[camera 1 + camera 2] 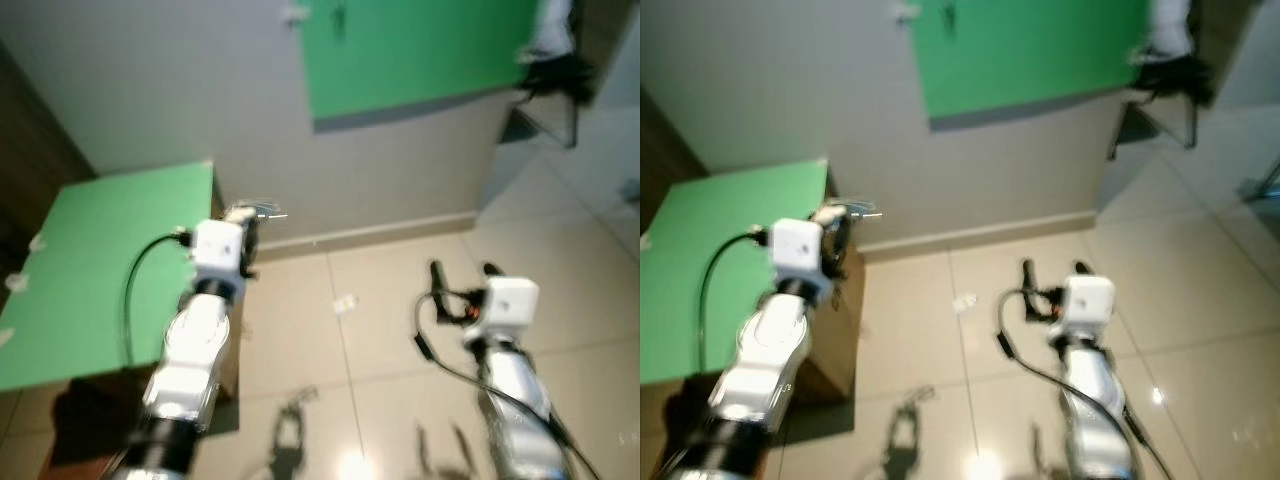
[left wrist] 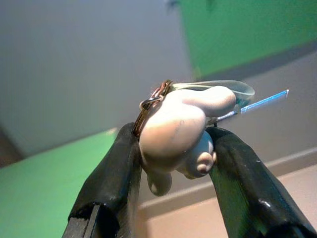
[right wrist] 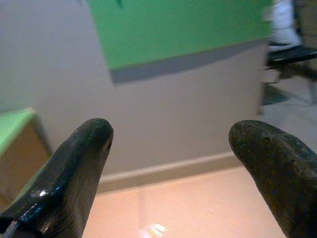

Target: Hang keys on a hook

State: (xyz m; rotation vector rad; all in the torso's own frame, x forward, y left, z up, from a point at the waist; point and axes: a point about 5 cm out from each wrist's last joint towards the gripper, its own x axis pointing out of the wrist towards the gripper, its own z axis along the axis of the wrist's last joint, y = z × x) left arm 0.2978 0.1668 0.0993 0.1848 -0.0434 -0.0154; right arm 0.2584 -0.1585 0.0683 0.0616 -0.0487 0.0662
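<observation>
My left gripper (image 2: pixel 171 148) is shut on a bunch of keys: a pale pink rounded charm (image 2: pixel 176 131) on a brown key ring (image 2: pixel 151 101), with a clear tag and a thin blue-edged key sticking out. In the eye views the left gripper (image 1: pixel 250 232) is raised beside the green-topped cabinet, with the keys (image 1: pixel 262 210) jutting toward the grey wall. A green board (image 1: pixel 415 50) hangs on that wall, with a small dark hook (image 1: pixel 338 18) near its top. My right gripper (image 1: pixel 463 270) is open over the tiled floor, its fingers (image 3: pixel 74 173) wide apart and holding nothing.
A green-topped wooden cabinet (image 1: pixel 90 270) stands at the left. A dark chair or stand (image 1: pixel 555 90) sits at the right by the wall. A small white scrap (image 1: pixel 345 303) lies on the glossy tiled floor. A baseboard (image 1: pixel 380 232) runs along the wall.
</observation>
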